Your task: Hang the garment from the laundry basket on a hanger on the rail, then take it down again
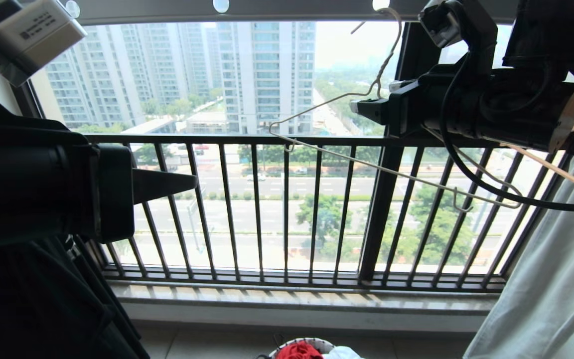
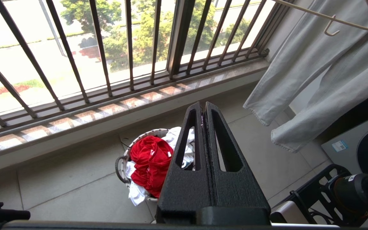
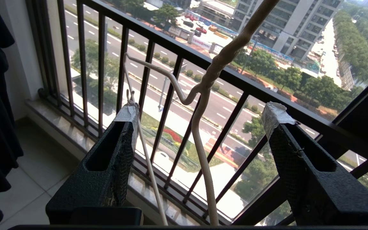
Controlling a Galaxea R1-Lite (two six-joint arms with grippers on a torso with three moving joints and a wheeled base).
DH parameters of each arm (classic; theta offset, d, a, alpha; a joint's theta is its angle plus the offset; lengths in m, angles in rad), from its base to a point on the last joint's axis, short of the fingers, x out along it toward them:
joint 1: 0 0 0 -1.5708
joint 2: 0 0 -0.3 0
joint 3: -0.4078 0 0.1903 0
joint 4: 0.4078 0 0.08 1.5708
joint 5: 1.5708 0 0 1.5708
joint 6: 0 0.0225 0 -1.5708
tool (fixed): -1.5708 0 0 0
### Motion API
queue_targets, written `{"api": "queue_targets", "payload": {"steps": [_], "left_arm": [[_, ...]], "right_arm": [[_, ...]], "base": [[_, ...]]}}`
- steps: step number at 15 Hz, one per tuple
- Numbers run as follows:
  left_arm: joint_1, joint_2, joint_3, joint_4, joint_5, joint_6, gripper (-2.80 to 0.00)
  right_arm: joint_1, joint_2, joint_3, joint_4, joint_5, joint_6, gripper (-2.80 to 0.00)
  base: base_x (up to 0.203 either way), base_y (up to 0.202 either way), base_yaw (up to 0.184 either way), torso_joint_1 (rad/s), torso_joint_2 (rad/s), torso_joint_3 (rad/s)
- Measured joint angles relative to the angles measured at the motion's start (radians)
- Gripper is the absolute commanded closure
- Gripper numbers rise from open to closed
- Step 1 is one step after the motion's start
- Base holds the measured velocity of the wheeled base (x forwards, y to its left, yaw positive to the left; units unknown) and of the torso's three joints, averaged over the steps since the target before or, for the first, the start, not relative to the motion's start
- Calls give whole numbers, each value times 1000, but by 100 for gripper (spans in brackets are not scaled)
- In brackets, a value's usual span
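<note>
The pale wire hanger [image 1: 391, 171] hangs tilted, its hook up at the grey rail [image 1: 292, 9] beside a white disc. My right gripper [image 1: 374, 99] is at its twisted neck. In the right wrist view the right gripper [image 3: 202, 110] stands open and the hanger [image 3: 203, 143] passes between the taped fingers [image 3: 120, 143] without touching them. The red garment [image 2: 149, 159] lies crumpled in the laundry basket [image 2: 117, 166] on the floor, also low in the head view as garment [image 1: 299, 351] and basket [image 1: 317, 341]. My left gripper [image 2: 202, 107] is shut and empty, high above the basket.
A black shirt [image 1: 18, 299] hangs at the left and a pale grey-green garment [image 1: 556, 279] at the right. The dark barred window railing [image 1: 287, 139] and its stone sill run across ahead. White laundry shares the basket. A washing machine [image 2: 363, 143] stands at the right.
</note>
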Motion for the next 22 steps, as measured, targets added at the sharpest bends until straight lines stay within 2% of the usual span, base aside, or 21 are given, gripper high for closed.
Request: {"api": "queue_targets", "payload": {"steps": [7,8,11,14,15,18,19,20,22], "left_arm": [[-1,-1,7,0,-1,10,0],[-2,-3,9,1,-2,17,0],[-3,-20,25,3,-4,53,0],[-10,-57,49,3,-5,93,0],[-12,-73,60,4,-11,94,0],[-14,-127,118,5,-99,89,0],[-9,-155,154,9,-109,89,0],[12,-187,196,8,-113,99,0],[119,-266,288,8,-116,136,0]], "right_arm": [[16,-306,251,1,11,4,-280],[16,-358,294,1,12,4,0],[16,-474,398,10,13,4,0],[16,-546,420,91,11,25,0],[15,-570,423,117,10,48,0],[-28,-654,424,200,7,180,0],[-44,-690,419,233,7,214,0],[-56,-730,410,268,7,226,0],[-90,-836,402,363,6,235,0]], "base": [[0,0,0,0,0,0],[0,0,0,0,0,0],[0,0,0,0,0,0],[0,0,0,0,0,0],[0,0,0,0,0,0],[0,0,0,0,0,0],[0,0,0,0,0,0],[0,0,0,0,0,0],[0,0,0,0,0,0]]}}
